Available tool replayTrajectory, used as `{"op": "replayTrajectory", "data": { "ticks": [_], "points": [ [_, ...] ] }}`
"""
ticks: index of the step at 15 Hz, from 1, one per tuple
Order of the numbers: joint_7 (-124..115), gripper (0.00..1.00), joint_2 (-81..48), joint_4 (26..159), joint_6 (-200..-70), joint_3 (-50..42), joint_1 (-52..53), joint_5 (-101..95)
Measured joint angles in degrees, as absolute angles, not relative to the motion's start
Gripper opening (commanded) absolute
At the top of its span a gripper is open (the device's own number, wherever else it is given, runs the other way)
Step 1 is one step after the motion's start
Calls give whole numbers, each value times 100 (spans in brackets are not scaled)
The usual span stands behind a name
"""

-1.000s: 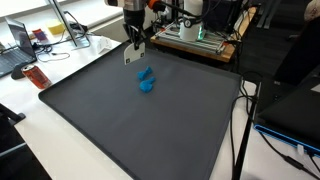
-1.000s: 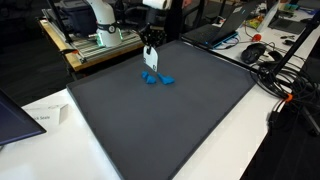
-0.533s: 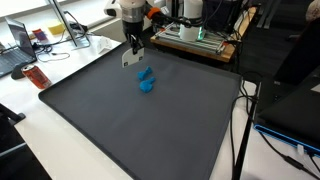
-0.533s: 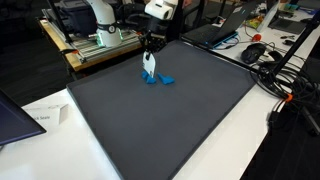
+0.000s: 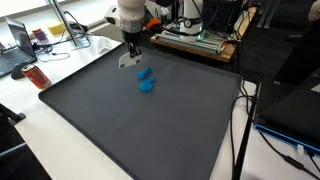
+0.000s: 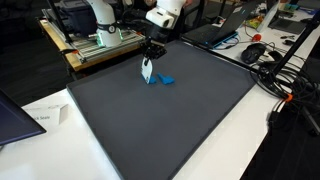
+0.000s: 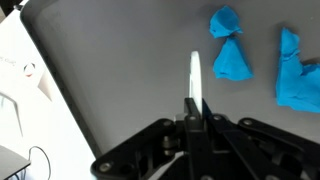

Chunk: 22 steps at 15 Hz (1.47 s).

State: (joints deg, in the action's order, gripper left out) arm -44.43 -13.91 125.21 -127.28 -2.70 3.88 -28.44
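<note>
My gripper (image 5: 131,48) hangs over the far part of a dark grey mat (image 5: 150,130) and is shut on a thin white flat piece (image 5: 126,60) that hangs tilted below the jaws. In the wrist view the white piece (image 7: 195,73) shows edge-on, sticking out from between the closed fingers of the gripper (image 7: 195,108). Crumpled blue pieces (image 5: 146,80) lie on the mat just beside the held piece; in the wrist view the blue pieces (image 7: 230,48) sit at the upper right. In the exterior view from the opposite side, the gripper (image 6: 149,57) holds the white piece (image 6: 147,70) next to the blue pieces (image 6: 162,79).
An orange can (image 5: 36,77) and a laptop (image 5: 15,45) sit beyond the mat's edge. A rack of equipment (image 5: 195,38) stands behind the arm. Paper (image 6: 45,115) lies off one corner of the mat, with cables and a mouse (image 6: 256,50) off another.
The arm has swung a little sideways across the far end of the mat, and the white piece has tilted with it. The blue pieces have not moved.
</note>
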Motion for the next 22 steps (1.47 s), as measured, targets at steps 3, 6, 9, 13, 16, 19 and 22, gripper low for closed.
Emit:
{"op": "replayTrajectory", "data": {
  "ticks": [3, 6, 9, 13, 16, 19, 22],
  "points": [
    [-4808, 1, -1535, 12458, -12698, -346, 485, -2992],
    [-5205, 1, -1651, 12420, -12697, -421, 566, -3222],
    [-5557, 1, -1732, 12418, -12696, -466, 617, -3459],
    [-5645, 1, -1838, 12419, -12693, -450, 661, -3489],
    [-5739, 1, -1868, 12416, -12650, -450, 766, -3589],
    [-5873, 1, -1838, 12373, -12449, -444, 897, -3807],
    [-5890, 1, -1712, 12322, -12212, -398, 968, -3843]
  ]
}}
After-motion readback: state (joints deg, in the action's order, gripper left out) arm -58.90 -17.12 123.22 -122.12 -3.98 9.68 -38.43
